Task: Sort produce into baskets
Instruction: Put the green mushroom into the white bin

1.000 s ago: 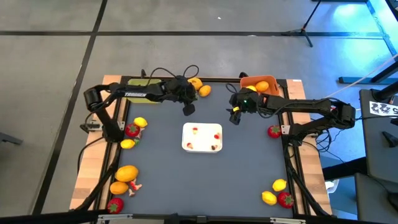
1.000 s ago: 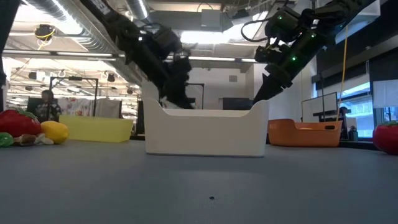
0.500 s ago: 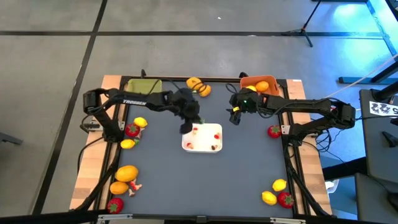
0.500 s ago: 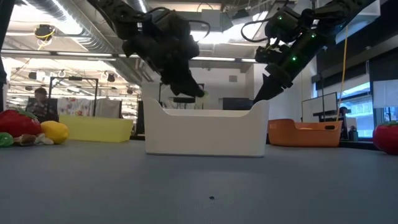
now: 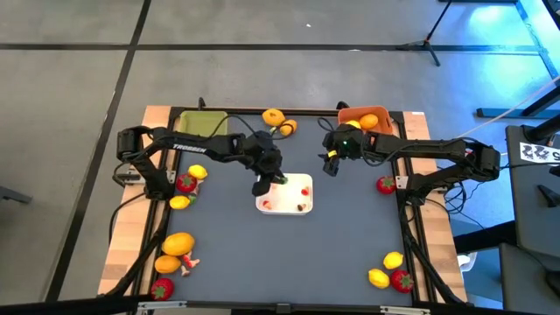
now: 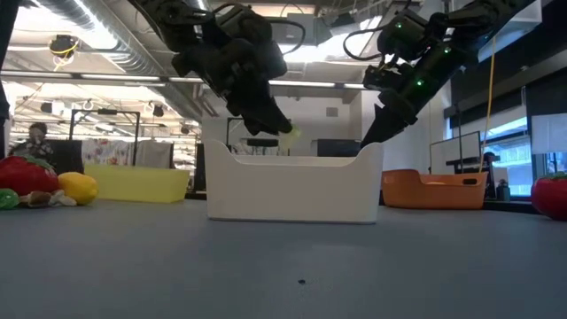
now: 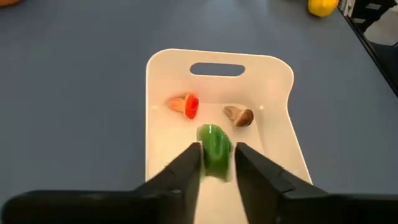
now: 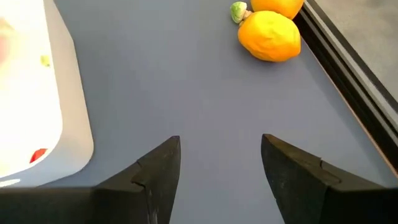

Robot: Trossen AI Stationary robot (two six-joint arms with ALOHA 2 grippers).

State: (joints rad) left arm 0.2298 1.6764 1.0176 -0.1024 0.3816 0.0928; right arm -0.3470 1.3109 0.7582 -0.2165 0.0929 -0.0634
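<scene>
My left gripper (image 5: 265, 184) hangs over the far left part of the deep white tray (image 5: 302, 207), letting go of a small green piece (image 7: 214, 149). The piece also shows in the low view (image 6: 290, 136). My right gripper (image 5: 331, 163) is open and empty above the table, between the tray and the orange basket (image 5: 350, 114), which holds an orange fruit (image 5: 368, 122). The yellow-green basket (image 5: 201, 122) stands at the far left. Two orange fruits (image 5: 280, 121) lie at the far edge. My left gripper is letting the small green piece go from between its two fingers, at their free ends. The fingers slant down from the table's far left. The piece is lifted clear, above the tray's floor (image 7: 168, 143).
The tray holds a red scrap (image 7: 185, 104) and a brown scrap (image 7: 239, 115). A strawberry (image 5: 185, 183) and lemons (image 5: 198, 171) lie at the left edge. More fruit lies at the near left (image 5: 178, 243) and near right (image 5: 393, 260). A strawberry (image 5: 386, 184) lies at the right.
My left gripper has gone from beside the orange fruits at the far edge toward the table's near edge, ending over the white tray's far left part.
</scene>
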